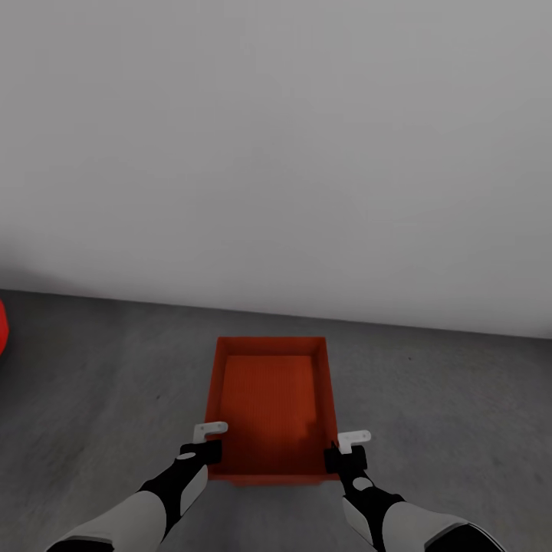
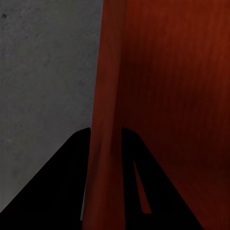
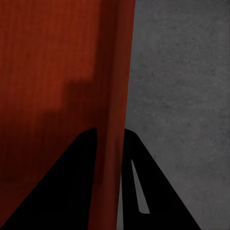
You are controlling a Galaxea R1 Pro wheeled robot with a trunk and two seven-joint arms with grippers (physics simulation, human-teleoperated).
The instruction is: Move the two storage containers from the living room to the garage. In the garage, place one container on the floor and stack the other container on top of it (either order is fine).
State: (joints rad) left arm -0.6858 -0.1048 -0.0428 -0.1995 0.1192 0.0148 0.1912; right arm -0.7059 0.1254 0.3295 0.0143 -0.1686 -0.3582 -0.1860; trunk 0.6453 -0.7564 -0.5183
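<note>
An orange-red storage container (image 1: 270, 402), open-topped and empty, sits low in front of me over the dark grey concrete floor (image 1: 452, 414) of the garage. My left gripper (image 1: 208, 448) is shut on its left side wall near the close corner, and my right gripper (image 1: 338, 454) is shut on its right side wall. In the left wrist view the black fingers (image 2: 62, 184) straddle the container's wall (image 2: 108, 86). The right wrist view has the fingers (image 3: 62, 184) pinching the other wall (image 3: 115, 81) the same way. I cannot tell whether the container rests on the floor or hangs just above it.
A plain white-grey wall (image 1: 276, 153) stands close behind the container, meeting the floor just beyond its far end. A sliver of the red car (image 1: 2, 328) shows at the far left edge. Bare concrete lies on both sides of the container.
</note>
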